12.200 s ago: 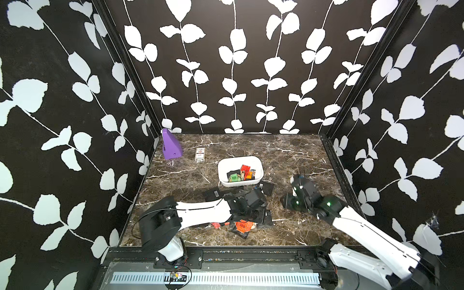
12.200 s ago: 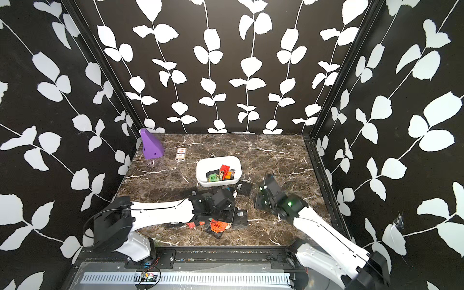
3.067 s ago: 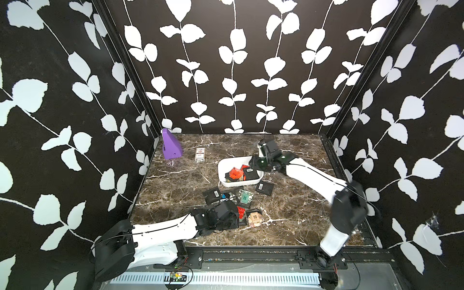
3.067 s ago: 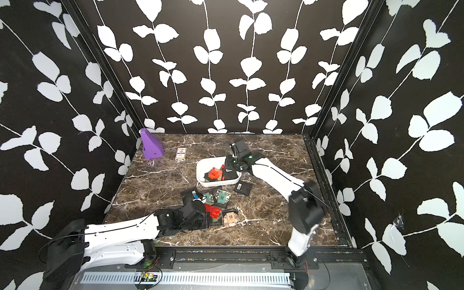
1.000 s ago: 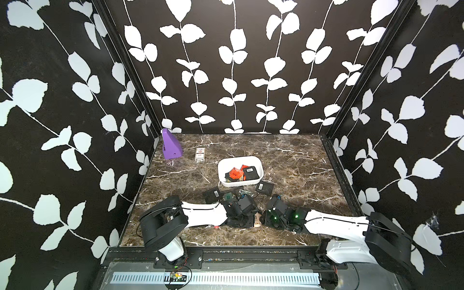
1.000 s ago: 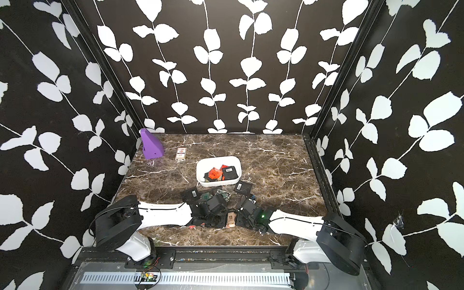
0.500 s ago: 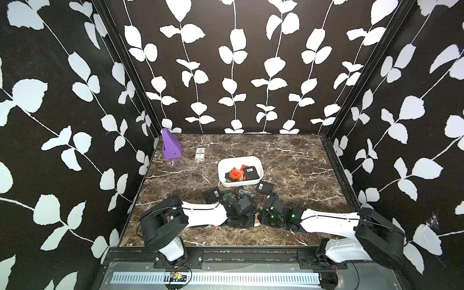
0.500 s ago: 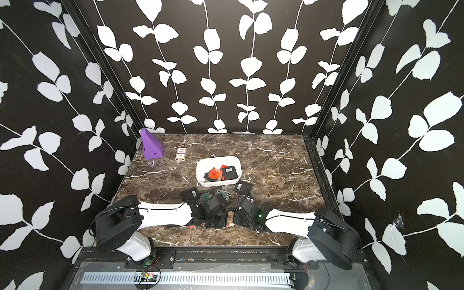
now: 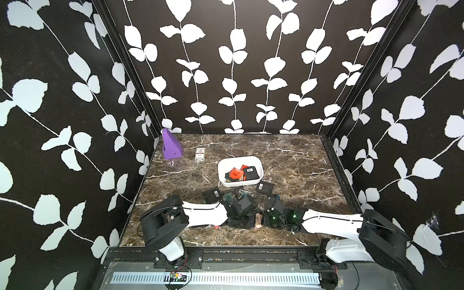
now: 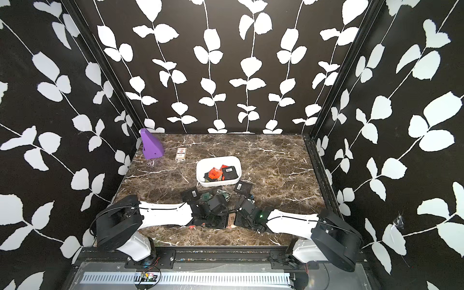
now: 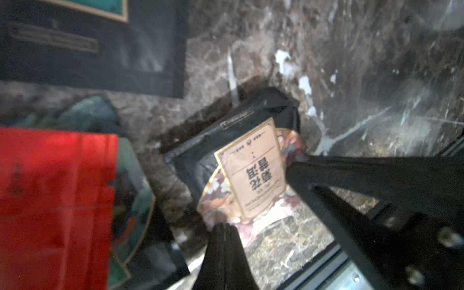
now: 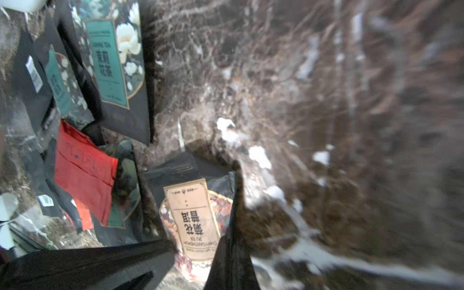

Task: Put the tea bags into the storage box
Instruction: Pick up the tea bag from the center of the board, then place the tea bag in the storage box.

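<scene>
A: From the left wrist camera, your left gripper is closed to a narrow point. Its tip touches one edge of the tan-label tea bag. Whether it pinches the foil, I cannot tell.

B: Your right gripper meets that bag's other edge there. From the right wrist camera its jaws are together on the edge, and the bag seems tilted up off the marble table. I judge you have it held.

A: In both top views the storage box holds a few tea bags. Your tan-label one lies well apart from the box, on its near side, between the two grippers.

B: More loose tea bags lie between it and the box, one just beside the box's near right corner.

A: So you are at the pick-up step, with plenty left to do. Next, I'd say, ease the left gripper off, lift with the right, carry over the box's near wall and open above it.

B: Lift slowly; a thin edge grip may slip.
</scene>
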Controlling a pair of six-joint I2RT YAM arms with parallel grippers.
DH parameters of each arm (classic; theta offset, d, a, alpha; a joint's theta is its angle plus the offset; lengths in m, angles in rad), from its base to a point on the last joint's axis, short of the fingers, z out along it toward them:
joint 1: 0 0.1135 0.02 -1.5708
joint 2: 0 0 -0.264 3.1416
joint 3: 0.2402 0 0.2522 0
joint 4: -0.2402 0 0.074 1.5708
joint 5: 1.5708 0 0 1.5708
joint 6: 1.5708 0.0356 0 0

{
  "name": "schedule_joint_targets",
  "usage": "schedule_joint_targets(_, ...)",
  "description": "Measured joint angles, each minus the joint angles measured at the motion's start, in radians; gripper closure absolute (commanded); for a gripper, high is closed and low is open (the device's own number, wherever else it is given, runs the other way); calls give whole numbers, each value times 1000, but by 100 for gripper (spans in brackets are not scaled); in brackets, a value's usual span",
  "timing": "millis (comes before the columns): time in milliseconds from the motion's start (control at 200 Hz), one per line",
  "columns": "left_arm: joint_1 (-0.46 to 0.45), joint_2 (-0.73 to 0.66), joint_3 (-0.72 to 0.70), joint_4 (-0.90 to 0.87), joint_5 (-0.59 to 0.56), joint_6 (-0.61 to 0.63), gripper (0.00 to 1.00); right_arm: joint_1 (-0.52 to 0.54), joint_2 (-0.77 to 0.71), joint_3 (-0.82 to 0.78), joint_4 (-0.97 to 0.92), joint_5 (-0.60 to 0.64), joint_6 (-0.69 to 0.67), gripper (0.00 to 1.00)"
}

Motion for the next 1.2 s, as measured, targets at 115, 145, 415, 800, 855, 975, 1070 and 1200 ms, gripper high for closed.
schedule_joint_targets(115,0,-65,27,-43,-31,26,93,0,-111,40,-126,51,-31,100)
schedule_joint_targets(145,0,-90,33,-50,-44,34,89,0,-148,56,-162,69,-42,100)
schedule_joint_targets(415,11,-400,12,-93,-266,91,62,-75,-312,335,-463,175,-200,100)
schedule_joint_targets(800,43,-658,-159,-250,-460,26,47,-275,166,789,-386,11,-430,100)
schedule_joint_targets(855,43,-674,-183,-265,-465,5,46,-283,261,840,-358,-25,-439,100)
schedule_joint_targets(975,43,-699,-213,-285,-465,-29,46,-292,446,953,-319,-71,-452,100)
schedule_joint_targets(1070,43,-710,-225,-290,-464,-47,46,-293,548,1015,-313,-88,-454,100)
schedule_joint_targets(1200,43,-710,-230,-292,-463,-60,47,-294,623,1055,-312,-97,-453,100)
